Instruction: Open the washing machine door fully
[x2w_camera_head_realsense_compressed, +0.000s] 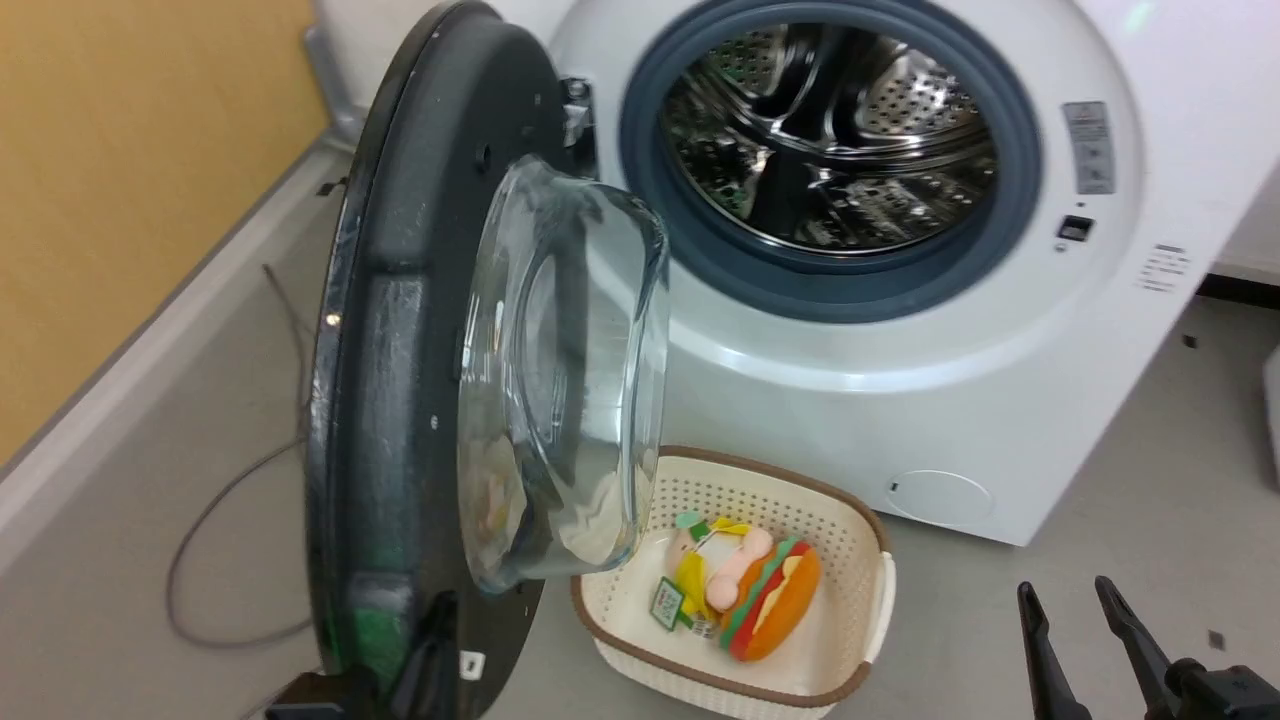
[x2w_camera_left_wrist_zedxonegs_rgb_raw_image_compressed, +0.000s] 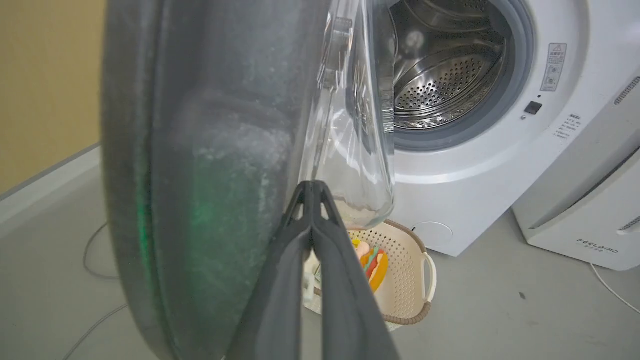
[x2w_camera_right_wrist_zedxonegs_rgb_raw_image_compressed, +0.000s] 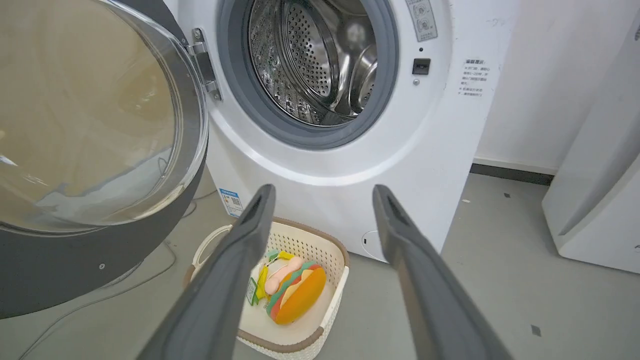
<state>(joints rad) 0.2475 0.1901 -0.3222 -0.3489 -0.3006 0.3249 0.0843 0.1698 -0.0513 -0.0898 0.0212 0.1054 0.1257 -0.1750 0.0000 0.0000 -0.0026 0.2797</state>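
Lower right of head view: right gripper (x2w_camera_head_realsense_compressed: 1064, 588), long dark fingers spread wide, nothing btwn them. Mid-frame in left wrist view: left gripper (x2w_camera_left_wrist_zedxonegs_rgb_raw_image_compressed: 311, 186), fingers pressed tip to tip, empty, just beside inner face of the large round glossy black washing machine door (x2w_camera_head_realsense_compressed: 390, 330). Door stands swung out at frame left; past it, a cream perforated plastic basket (x2w_camera_head_realsense_compressed: 780, 495) w/ plush hot dog toy (x2w_camera_head_realsense_compressed: 770, 600), then the big white front-loading washing machine (x2w_camera_head_realsense_compressed: 900, 400) at upper right, steel drum (x2w_camera_head_realsense_compressed: 830, 130) exposed.
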